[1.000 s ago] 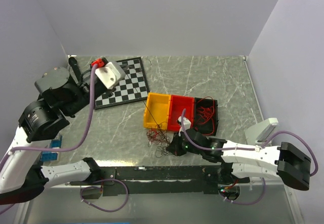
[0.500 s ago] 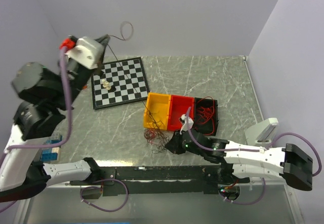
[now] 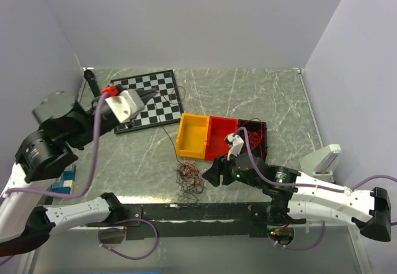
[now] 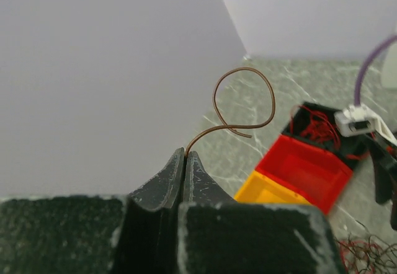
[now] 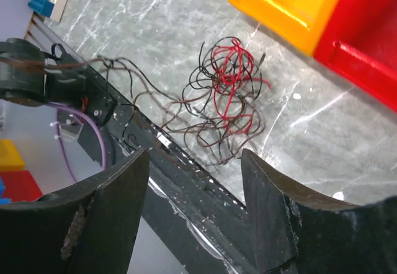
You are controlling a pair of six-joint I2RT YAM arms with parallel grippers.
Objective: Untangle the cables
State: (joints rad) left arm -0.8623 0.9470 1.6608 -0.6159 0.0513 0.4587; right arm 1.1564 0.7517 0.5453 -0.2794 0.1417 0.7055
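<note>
Two grippers to check. Your left gripper (image 4: 186,157) is closed, jaws pinching the end of a single brown wire (image 4: 244,98) that curls into a loop above them. It hangs over the chessboard (image 3: 155,103), toward the far left corner of the counter (image 3: 248,94). Your right gripper (image 5: 195,162) stands open and empty, hovering well above the counter, to the right of the cables (image 5: 222,103). They lie as a loose red and black tangle by the near edge, about midway along it, just in front of the yellow bin (image 3: 192,134). More red wires (image 3: 251,136) sit in the black bin (image 3: 263,153), beside the red bin (image 3: 218,134).
</note>
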